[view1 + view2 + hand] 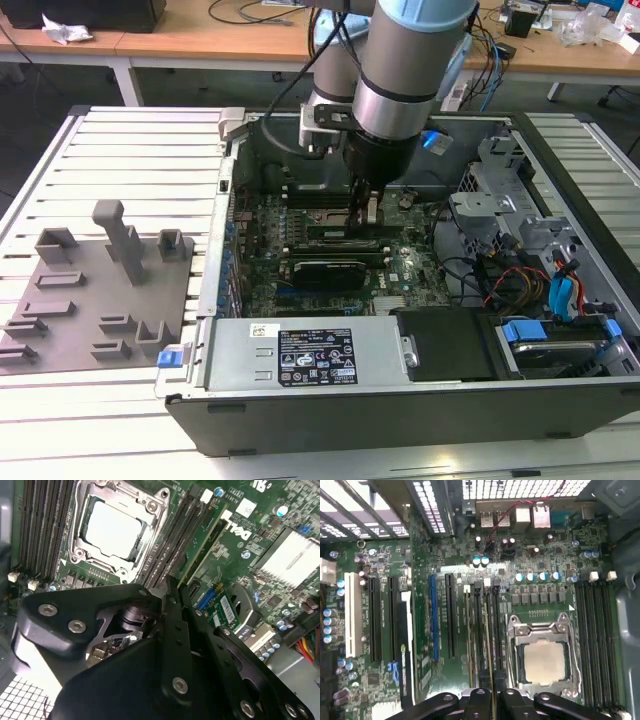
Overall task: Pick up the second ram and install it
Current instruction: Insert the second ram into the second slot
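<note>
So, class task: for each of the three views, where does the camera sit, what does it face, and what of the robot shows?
Exterior view: off the arm, above, facing the open computer case; the arm reaches in.
First wrist view: on the arm, facing the motherboard; the hand at the edge.
Second wrist view: on the arm, oblique; black hand linkage in front.
Shared: both wrist views show the processor socket.

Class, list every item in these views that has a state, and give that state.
computer case: open, side panel off.
gripper: shut on the second ram.
second ram: on edge at the memory slots; seating unclear.
processor: sitting in its socket.
</note>
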You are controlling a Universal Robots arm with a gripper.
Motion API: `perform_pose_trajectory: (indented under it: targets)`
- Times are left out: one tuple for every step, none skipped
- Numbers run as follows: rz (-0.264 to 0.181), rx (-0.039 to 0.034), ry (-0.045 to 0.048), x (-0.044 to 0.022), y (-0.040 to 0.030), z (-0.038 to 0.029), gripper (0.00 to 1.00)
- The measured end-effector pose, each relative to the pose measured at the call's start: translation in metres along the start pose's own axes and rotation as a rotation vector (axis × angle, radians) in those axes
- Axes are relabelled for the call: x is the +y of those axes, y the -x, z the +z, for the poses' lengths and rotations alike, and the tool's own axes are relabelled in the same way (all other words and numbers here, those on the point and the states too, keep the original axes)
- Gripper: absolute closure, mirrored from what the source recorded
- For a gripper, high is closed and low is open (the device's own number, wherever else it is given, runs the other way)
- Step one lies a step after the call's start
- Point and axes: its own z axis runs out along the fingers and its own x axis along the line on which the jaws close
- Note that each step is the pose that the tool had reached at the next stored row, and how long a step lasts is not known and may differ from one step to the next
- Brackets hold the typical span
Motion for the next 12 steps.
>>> perform_pose_trajectory:
  targets:
    - [0.002,0.0,0.0001,0.0079,0.0011,0.0134,0.86]
    - [0.003,-0.0002,-0.0001,0.0081,0.0019,0.0139,0.86]
    - [0.003,-0.0003,-0.0001,0.0081,0.0024,0.0142,0.86]
    - [0.003,-0.0004,-0.0001,0.0083,0.0025,0.0147,0.86]
    - [0.003,0.0,-0.0001,0.0085,0.0027,0.0152,0.86]
    - [0.003,0.0003,-0.0001,0.0086,0.0027,0.0164,0.86]
    - [0.003,0.0003,-0.0001,0.0087,0.0027,0.0179,0.86]
    - [0.003,0.0002,-0.0001,0.0088,0.0028,0.0191,0.86]
    - [0.003,0.0002,-0.0001,0.0088,0.0028,0.02,0.86]
    - [0.003,0.0003,-0.0001,0.0088,0.0033,0.0219,0.86]
    - [0.003,0.0006,0.0,0.0088,0.0038,0.0227,0.86]
    - [0.003,0.0005,0.0,0.0089,0.0041,0.023,0.86]
